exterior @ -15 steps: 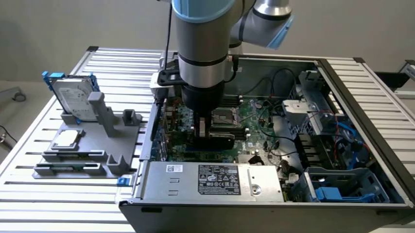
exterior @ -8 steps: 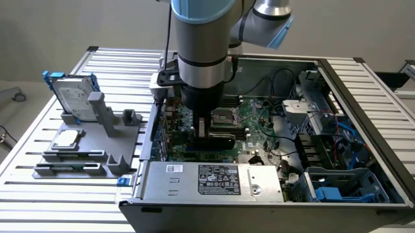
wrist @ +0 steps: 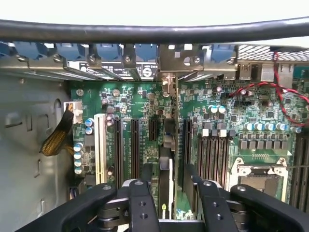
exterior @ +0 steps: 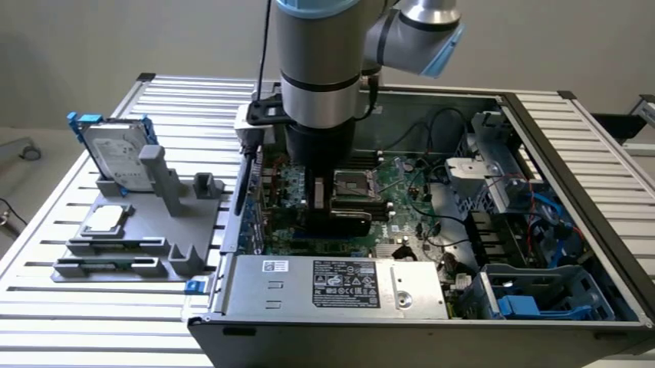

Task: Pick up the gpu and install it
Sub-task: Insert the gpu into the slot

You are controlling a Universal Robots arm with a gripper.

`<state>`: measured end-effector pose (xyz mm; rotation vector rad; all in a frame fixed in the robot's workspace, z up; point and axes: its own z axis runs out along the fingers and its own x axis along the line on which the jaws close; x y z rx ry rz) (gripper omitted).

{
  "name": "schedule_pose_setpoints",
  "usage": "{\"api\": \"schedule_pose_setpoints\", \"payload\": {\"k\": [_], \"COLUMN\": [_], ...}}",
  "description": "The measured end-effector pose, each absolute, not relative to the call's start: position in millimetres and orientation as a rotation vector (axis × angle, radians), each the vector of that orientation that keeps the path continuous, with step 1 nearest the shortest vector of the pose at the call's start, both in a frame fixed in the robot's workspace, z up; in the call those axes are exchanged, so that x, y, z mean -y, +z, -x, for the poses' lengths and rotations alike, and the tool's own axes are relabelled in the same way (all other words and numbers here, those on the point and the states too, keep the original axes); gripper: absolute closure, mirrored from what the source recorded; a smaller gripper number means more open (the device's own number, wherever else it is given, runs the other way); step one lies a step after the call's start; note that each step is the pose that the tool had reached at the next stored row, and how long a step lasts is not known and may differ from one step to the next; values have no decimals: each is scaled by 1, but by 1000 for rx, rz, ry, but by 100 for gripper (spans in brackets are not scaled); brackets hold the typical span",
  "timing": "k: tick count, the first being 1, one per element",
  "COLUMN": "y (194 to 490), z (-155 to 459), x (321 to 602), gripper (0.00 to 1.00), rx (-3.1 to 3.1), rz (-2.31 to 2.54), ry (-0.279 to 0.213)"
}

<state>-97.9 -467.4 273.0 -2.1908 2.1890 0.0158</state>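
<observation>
Wrist view puts your gripper [wrist: 169, 176] with fingers apart, straddling the gpu [wrist: 167, 145], which stands edge-on in a motherboard [wrist: 222, 104] slot, apparently seated. Let neither finger drag on the card, and check its bracket [wrist: 167, 63] sits square before trusting the fit.

Robotics lab or test workshop. An industrial robot arm [exterior: 317, 69] is seen reaching into an open computer case [exterior: 409, 337], which is set on a slotted aluminium table [exterior: 92, 307]. At nine o'clock in the exterior view, spare parts are held in a grey fixture [exterior: 169, 184]. A plain pale wall [exterior: 103, 38] is seen behind.
</observation>
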Motion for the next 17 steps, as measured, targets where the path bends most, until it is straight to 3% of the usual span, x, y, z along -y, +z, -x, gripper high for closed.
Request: {"api": "schedule_pose_setpoints", "payload": {"k": [5,7,8,11,17], "y": [291,295,296,296,296], "z": [97,97,97,96,96], "x": [467,467,467,467,467], "gripper": [62,75,75,89,89], "rx": [-2192,-2193,-2193,-2193,-2193], "rz": [2193,2194,2194,2194,2194], "ry": [23,25,26,26,26]}}
